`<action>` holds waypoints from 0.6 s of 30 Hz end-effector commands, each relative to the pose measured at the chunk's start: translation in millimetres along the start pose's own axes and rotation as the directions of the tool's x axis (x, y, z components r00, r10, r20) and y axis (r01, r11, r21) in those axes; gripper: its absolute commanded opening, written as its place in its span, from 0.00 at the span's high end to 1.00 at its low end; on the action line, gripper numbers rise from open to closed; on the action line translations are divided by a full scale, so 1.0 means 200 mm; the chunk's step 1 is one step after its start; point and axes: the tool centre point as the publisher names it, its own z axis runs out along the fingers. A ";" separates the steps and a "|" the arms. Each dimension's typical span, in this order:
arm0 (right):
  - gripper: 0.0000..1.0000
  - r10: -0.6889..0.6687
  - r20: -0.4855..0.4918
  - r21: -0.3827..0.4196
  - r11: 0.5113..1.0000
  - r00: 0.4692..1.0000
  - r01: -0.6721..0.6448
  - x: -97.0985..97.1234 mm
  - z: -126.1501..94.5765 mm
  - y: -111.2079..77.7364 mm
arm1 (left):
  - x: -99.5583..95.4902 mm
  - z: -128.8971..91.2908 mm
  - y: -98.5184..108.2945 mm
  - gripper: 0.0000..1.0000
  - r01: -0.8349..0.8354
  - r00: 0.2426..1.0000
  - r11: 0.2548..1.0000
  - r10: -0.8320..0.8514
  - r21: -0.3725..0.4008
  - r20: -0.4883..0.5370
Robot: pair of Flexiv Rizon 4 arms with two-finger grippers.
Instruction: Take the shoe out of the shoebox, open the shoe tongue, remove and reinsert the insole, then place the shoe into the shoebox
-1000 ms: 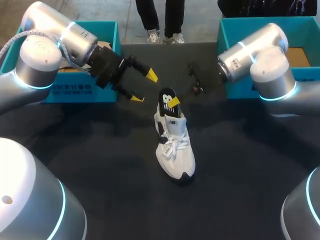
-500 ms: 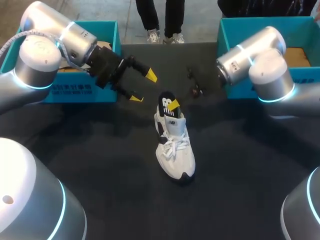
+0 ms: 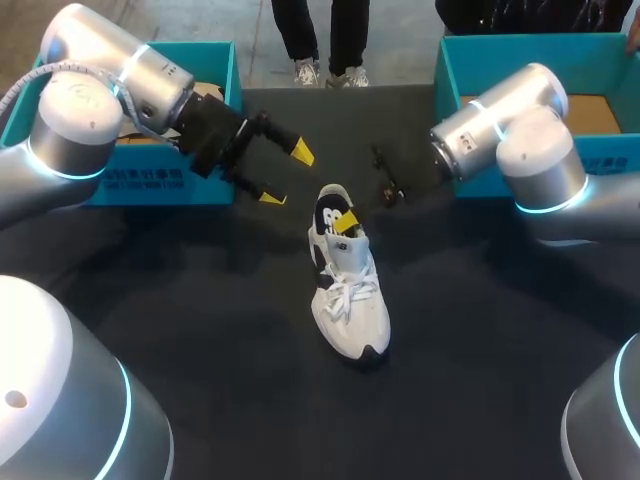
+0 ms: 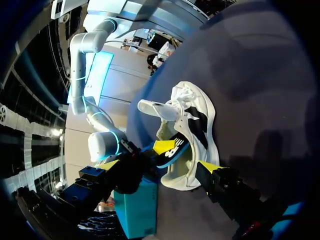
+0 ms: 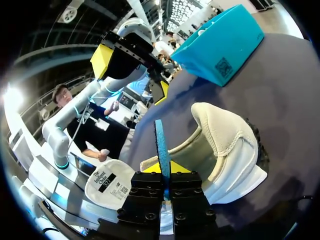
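- Insole (image 3: 328,212) and right gripper (image 3: 345,222) lower than a second ago, sunk toward the opening of the shoe (image 3: 350,300); white heel collar (image 3: 335,189) now showing behind them.
- Left gripper (image 3: 284,175) unmoved, fingers spread on nothing, just beside the heel.
- Right fingers clenched on the insole's edge.
- Shoe upright mid-table (image 3: 200,300), toe toward the robot.
- Printed label (image 5: 104,182) on the tongue (image 5: 122,172), square code (image 5: 222,66) on the teal box (image 5: 235,30).
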 end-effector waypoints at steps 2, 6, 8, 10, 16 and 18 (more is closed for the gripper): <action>0.89 -0.008 0.013 0.002 1.000 1.000 0.008 0.00 0.01 0.02 | 0.00 0.00 -0.01 0.00 -0.002 1.000 1.000 0.002 -0.001 -0.001; 0.71 -0.020 0.029 0.007 1.000 0.999 0.019 0.01 -0.02 0.04 | 0.00 0.00 -0.01 0.00 -0.003 1.000 1.000 0.003 -0.002 0.000; 0.69 -0.024 0.035 0.008 1.000 0.999 0.024 0.01 -0.03 0.05 | 0.00 0.00 -0.01 0.00 -0.003 1.000 1.000 0.003 -0.003 0.000; 0.69 -0.028 0.041 0.008 1.000 0.999 0.028 0.02 -0.04 0.06 | 0.00 0.00 -0.01 0.00 -0.004 1.000 1.000 0.004 -0.004 0.001; 0.70 -0.031 0.066 -0.003 1.000 0.997 0.031 0.03 -0.08 0.06 | 0.00 0.00 -0.01 0.00 -0.006 1.000 1.000 0.006 -0.003 0.004; 0.70 -0.029 0.070 -0.007 1.000 0.997 0.029 0.03 -0.09 0.06 | 0.00 0.00 -0.01 0.00 -0.007 1.000 1.000 0.007 -0.003 0.004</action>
